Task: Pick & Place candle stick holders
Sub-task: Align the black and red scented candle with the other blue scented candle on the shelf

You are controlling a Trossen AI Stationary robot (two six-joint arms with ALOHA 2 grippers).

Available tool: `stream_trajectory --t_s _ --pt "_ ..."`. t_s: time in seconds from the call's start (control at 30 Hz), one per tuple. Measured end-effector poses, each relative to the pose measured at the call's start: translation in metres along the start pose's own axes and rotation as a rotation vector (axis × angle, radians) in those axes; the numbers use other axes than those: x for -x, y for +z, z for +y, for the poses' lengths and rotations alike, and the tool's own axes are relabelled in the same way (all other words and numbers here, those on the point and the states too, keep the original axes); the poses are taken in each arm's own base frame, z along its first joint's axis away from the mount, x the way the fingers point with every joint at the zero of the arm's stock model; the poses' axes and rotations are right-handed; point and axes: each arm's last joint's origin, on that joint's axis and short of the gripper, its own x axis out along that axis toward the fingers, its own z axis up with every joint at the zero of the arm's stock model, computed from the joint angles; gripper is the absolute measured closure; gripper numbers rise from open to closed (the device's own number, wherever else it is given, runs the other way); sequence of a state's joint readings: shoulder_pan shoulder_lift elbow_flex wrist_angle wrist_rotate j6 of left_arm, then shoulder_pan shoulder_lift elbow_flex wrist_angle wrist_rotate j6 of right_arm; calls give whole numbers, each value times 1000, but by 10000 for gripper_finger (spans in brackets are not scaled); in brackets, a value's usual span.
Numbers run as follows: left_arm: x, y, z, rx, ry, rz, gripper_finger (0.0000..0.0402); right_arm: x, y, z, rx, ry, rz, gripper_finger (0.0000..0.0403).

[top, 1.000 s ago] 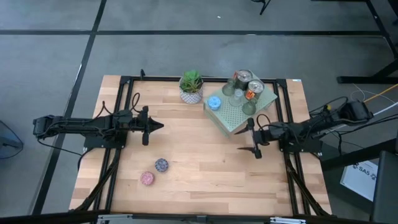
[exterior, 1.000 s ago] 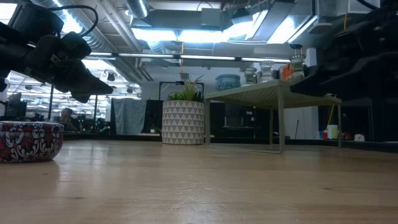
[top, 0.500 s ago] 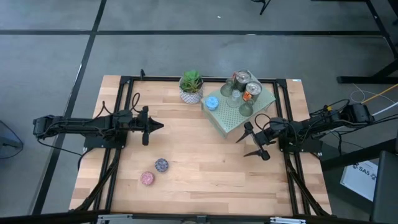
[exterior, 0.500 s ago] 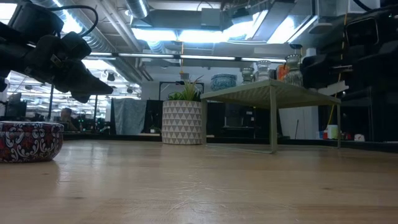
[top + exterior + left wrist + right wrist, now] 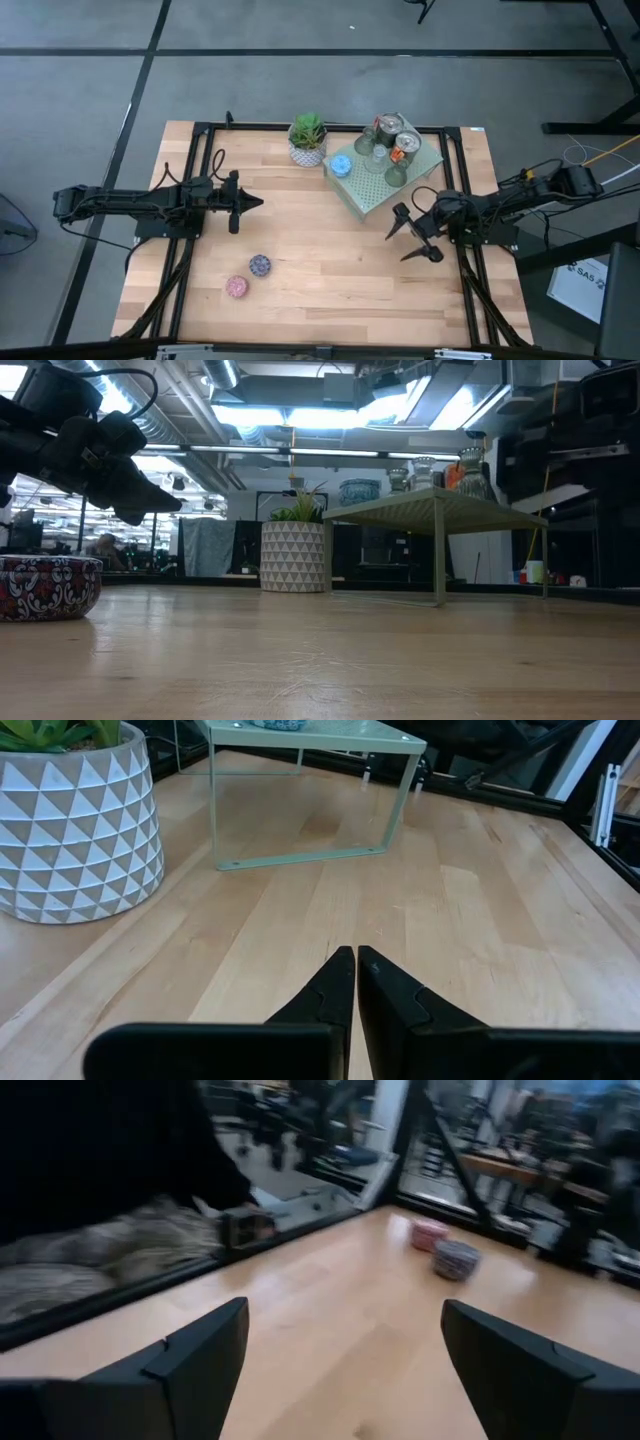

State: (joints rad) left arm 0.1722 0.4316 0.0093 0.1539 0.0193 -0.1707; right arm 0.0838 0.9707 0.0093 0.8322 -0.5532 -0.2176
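Several candle stick holders stand on the pale green perforated slab (image 5: 372, 190) at the far right: a blue one (image 5: 341, 166), two shiny silver-copper ones (image 5: 390, 124) (image 5: 407, 142), a clear glass one (image 5: 376, 158) and an olive one (image 5: 396, 175). The purple mosaic holder (image 5: 260, 265) and the pink holder (image 5: 237, 287) stand on the bare wood at the near left. They also show in the right wrist view (image 5: 455, 1260) (image 5: 430, 1233). My right gripper (image 5: 397, 247) is open and empty, just off the slab's near corner. My left gripper (image 5: 250, 203) is shut and empty at mid-left.
A green plant in a white patterned pot (image 5: 307, 140) stands at the far edge, left of the slab. The slab stands raised on thin legs (image 5: 440, 555). A black frame (image 5: 200, 150) runs round the table. Bare wood (image 5: 330, 260) lies between the two grippers.
My right gripper has drawn back from the slab's near edge toward the table's near edge and has turned. The slab, with the holders on it, has slid a little toward the table's left.
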Motion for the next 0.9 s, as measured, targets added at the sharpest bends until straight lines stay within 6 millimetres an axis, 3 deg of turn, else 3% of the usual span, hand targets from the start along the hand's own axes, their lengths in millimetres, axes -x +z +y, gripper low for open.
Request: stream_trajectory --t_s 0.9 --pt "0 0 0 0 0 0 390 29 9 7 -61 -93 29 70"
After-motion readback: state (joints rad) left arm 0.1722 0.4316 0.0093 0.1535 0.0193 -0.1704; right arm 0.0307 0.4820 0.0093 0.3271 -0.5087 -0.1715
